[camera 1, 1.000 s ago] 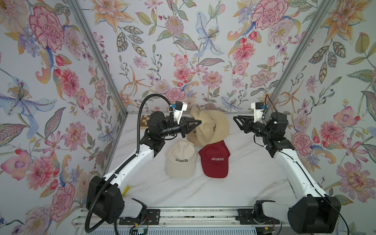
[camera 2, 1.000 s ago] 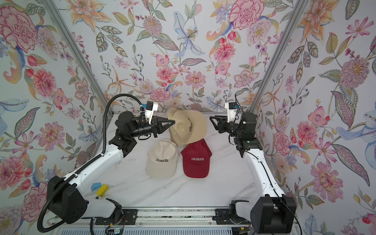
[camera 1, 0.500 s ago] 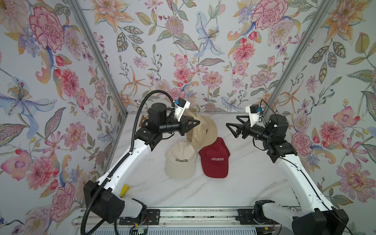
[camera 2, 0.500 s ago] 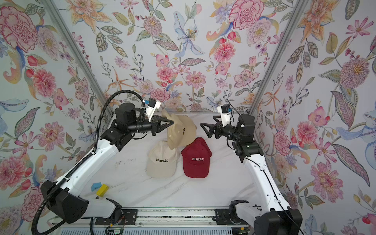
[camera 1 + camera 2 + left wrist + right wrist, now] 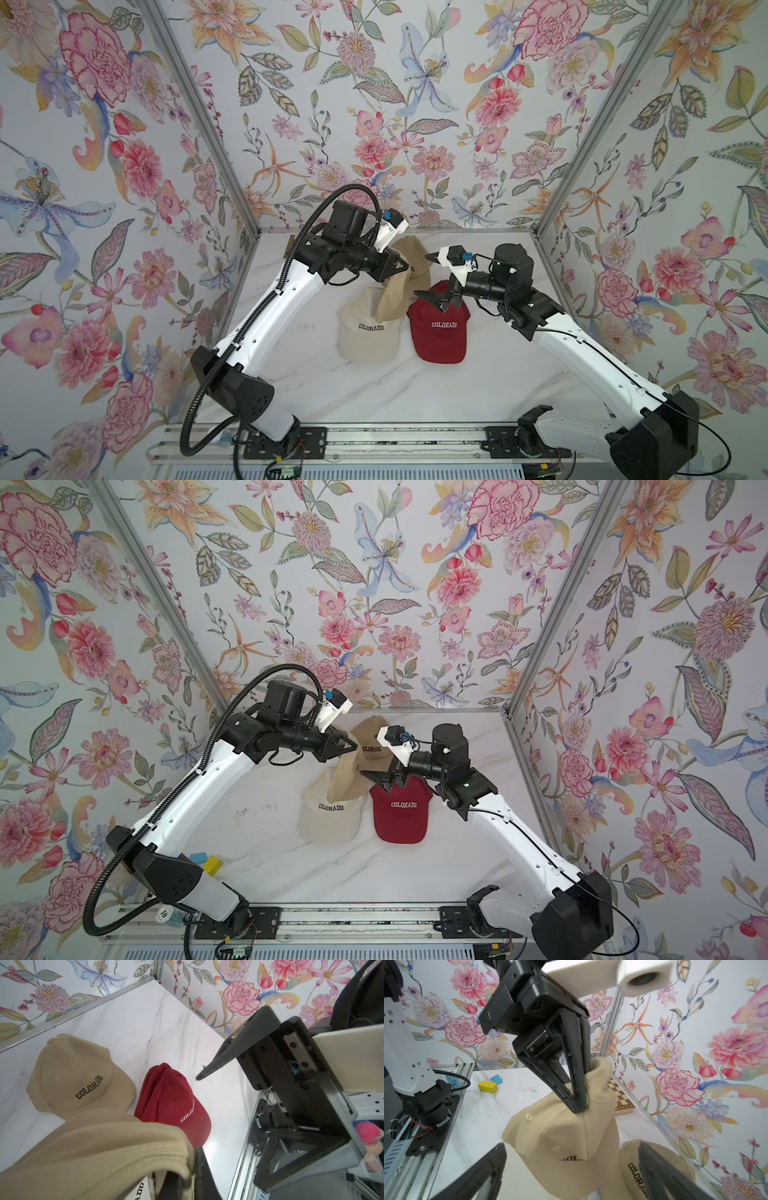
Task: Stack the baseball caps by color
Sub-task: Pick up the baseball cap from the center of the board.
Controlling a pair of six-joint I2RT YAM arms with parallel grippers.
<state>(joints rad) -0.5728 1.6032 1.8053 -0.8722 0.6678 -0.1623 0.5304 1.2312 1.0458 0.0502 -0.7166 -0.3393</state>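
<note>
Standing at the front of the counter [image 5: 311,374] and looking from the right, I see a yellow block [image 5: 212,864] and a blue block [image 5: 198,857] near the base of the left arm. A checkered board [image 5: 620,1097] sits in the far left corner against the wall.

The left tool [image 5: 405,266] is pinched tight on a fold of fabric at the back of a tan cap [image 5: 392,297]. That cap hangs off the counter with its brim drooping toward the front. Its lower edge hangs over the rear of a cream cap [image 5: 365,332], which lies flat in the middle of the counter, lettering up.

Behind them, near the back wall, a second tan cap [image 5: 372,739] rests on the counter.

Just to the right of the cream cap lies a dark red cap [image 5: 440,336]. The left wrist view shows two red crowns nested there, one on the other.

The right tool [image 5: 422,276] has its fingers spread wide and grips nothing. It hovers above the back of the red cap, pointing at the hanging tan one.
</note>
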